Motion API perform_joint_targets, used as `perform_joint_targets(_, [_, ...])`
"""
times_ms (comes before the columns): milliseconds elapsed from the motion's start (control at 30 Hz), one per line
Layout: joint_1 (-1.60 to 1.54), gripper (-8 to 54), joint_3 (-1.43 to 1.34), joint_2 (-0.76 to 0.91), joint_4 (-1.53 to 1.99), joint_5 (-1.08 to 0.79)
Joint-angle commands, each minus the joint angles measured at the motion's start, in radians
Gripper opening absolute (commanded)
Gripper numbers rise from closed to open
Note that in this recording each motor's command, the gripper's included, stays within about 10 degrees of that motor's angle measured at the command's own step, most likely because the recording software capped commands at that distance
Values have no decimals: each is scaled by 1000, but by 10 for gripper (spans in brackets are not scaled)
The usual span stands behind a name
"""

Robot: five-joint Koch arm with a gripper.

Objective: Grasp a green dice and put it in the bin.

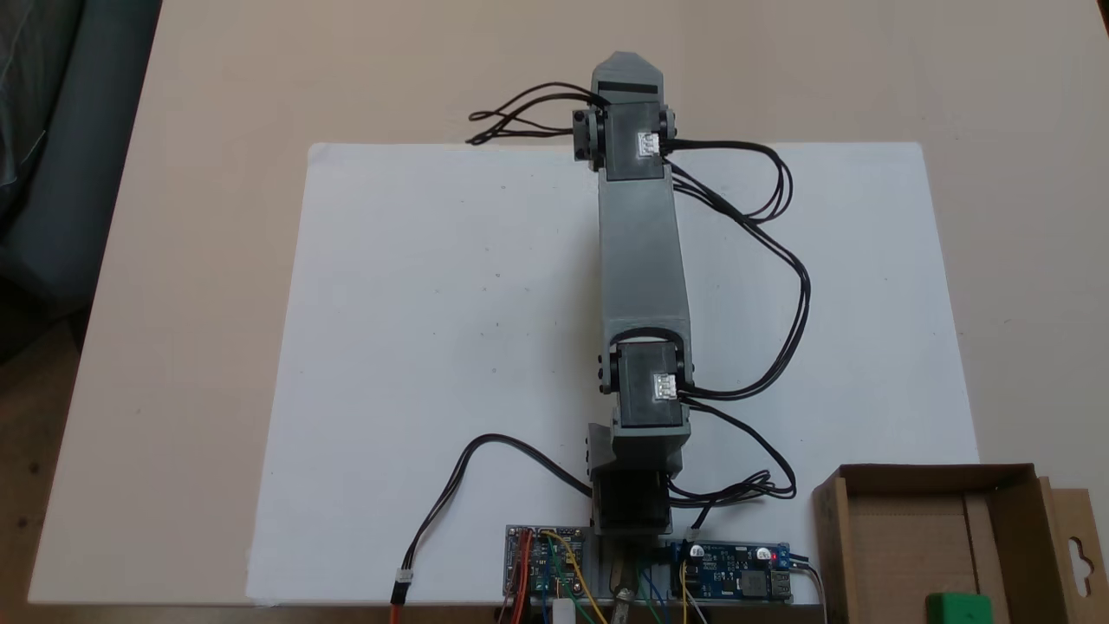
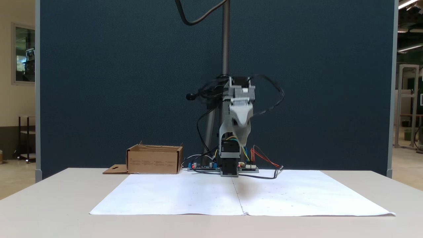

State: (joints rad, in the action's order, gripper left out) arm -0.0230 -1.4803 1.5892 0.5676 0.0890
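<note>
Even, soft indoor light falls from above, leaving only a faint shadow under the arm [image 2: 236,125] on the white paper [image 2: 185,195], while the arm's upper part is motion-blurred and ceiling lamps [image 2: 407,4] glare at one fixed view's top right corner.

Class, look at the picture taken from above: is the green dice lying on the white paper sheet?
No, the green dice sits inside the cardboard bin, beside the white paper sheet.
</note>
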Motion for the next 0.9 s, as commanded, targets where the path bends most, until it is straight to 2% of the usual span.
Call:
perform_joint_targets(0, [29,444,-37,86,-162,-97])
perform_joint_targets(433, [81,475,-534,383,-665,-138])
perform_joint_targets(867, [91,475,-942,474,-1084,-192])
